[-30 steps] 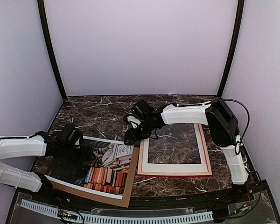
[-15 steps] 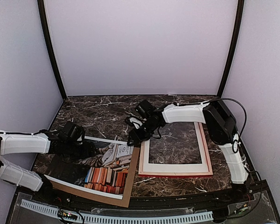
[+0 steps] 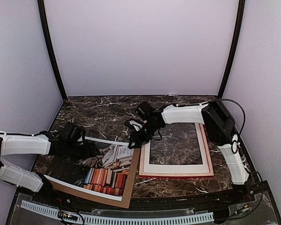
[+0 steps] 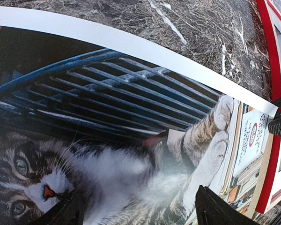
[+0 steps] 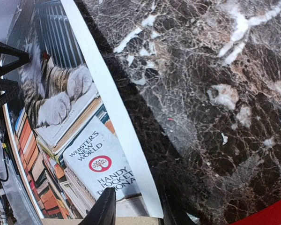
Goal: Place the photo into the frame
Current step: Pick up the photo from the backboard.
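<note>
The photo (image 3: 103,164), a tabby cat with stacked books, lies left of centre on a brown backing board (image 3: 131,190), its far edge curling up. The red frame (image 3: 207,145) lies flat at the right, and a white mat (image 3: 175,168) rests on it. My left gripper (image 3: 91,151) hovers open over the cat (image 4: 131,154), one finger (image 4: 220,211) to each side. My right gripper (image 3: 132,141) straddles the photo's far right corner (image 5: 145,206). One finger (image 5: 103,211) is above the print and the other (image 5: 171,211) beside its white border, with a gap still showing.
The dark marble table (image 3: 98,115) runs back to pale walls, with black posts (image 3: 51,51) at the rear corners. A black rail with a white cable chain (image 3: 131,218) lines the near edge. The frame's red rail (image 4: 267,183) lies just beyond the photo's right edge.
My right gripper's jaws have narrowed around the photo's far right corner. My left gripper slid a little to the right over the print, then stayed still.
</note>
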Robot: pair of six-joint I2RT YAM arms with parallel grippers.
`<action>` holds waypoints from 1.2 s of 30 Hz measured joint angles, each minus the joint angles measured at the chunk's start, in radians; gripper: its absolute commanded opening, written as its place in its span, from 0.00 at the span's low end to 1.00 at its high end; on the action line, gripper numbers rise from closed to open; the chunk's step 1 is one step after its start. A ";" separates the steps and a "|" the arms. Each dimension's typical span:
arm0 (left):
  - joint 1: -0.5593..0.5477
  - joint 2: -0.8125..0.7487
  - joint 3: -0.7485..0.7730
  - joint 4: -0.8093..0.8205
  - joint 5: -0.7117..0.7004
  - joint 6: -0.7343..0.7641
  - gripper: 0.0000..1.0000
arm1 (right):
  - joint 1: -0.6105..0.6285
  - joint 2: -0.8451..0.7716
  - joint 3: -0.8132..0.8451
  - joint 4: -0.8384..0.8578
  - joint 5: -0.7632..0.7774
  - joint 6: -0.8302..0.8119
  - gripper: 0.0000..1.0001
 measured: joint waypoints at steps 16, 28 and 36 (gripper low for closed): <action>0.000 -0.010 -0.014 0.019 0.002 -0.001 0.85 | -0.010 0.007 0.014 0.031 -0.065 0.047 0.18; 0.003 -0.020 -0.015 0.017 0.012 -0.004 0.85 | -0.011 0.023 0.016 0.067 -0.136 0.085 0.00; 0.003 -0.095 -0.011 -0.078 0.027 -0.003 0.92 | -0.049 -0.042 -0.026 0.071 -0.150 0.086 0.00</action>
